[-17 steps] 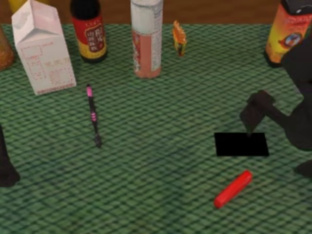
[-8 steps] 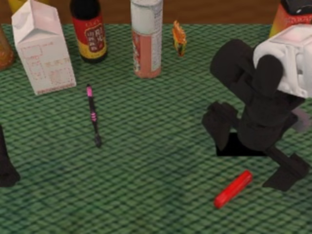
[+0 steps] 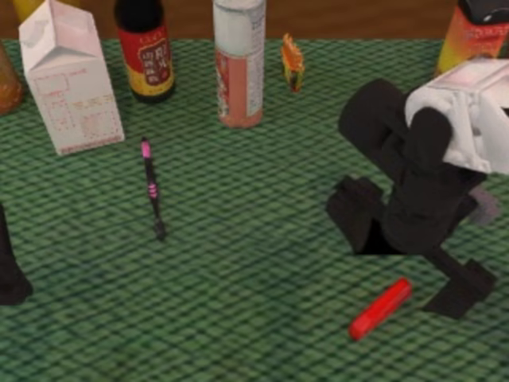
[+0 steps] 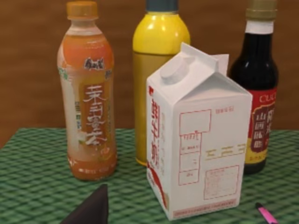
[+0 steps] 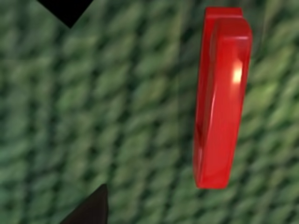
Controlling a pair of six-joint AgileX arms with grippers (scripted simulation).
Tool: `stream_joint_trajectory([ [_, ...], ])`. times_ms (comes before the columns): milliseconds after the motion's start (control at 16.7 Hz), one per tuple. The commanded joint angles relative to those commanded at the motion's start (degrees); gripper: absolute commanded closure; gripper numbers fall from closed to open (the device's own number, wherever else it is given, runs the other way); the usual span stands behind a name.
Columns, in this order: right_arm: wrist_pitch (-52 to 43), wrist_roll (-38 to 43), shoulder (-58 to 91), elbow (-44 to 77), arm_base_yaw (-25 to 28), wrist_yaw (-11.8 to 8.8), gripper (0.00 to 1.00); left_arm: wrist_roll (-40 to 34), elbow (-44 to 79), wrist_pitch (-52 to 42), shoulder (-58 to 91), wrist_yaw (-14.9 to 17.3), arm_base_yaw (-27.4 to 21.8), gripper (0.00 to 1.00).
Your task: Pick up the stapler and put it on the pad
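The red stapler (image 3: 381,308) lies slantwise on the green mat near the front right, and it fills the right wrist view as a glossy red bar (image 5: 220,95). My right gripper (image 3: 409,251) hangs open just behind it, one finger at the back left and the other at the front right, holding nothing. The black pad (image 5: 67,10) is almost wholly hidden under that arm in the top view; only a corner shows in the right wrist view. My left gripper (image 3: 9,282) is parked at the left edge, open and holding nothing.
Along the back stand a white milk carton (image 3: 70,78), a dark sauce bottle (image 3: 145,49), a pale can (image 3: 238,62), a small orange packet (image 3: 293,62) and an orange-labelled bottle (image 3: 465,48). A black-and-pink pen (image 3: 151,189) lies left of centre.
My right arm has swung in from the right edge over the pad, then eased slightly down towards the stapler. The stapler and the left arm have not moved.
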Motion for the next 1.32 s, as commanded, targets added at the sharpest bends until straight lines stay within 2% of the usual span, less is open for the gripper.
stream_joint_trajectory([
  [420, 16.9, 0.4, 7.3, -9.3, 0.3, 0.0, 0.00, 0.0, 0.0, 0.0, 0.0, 0.0, 0.0, 0.00],
  [720, 18.1, 0.4, 7.9, -10.0, 0.3, 0.0, 0.00, 0.0, 0.0, 0.0, 0.0, 0.0, 0.0, 0.00],
  [1320, 18.1, 0.4, 7.9, -10.0, 0.3, 0.0, 0.75, 0.0, 0.0, 0.0, 0.0, 0.0, 0.0, 0.00],
])
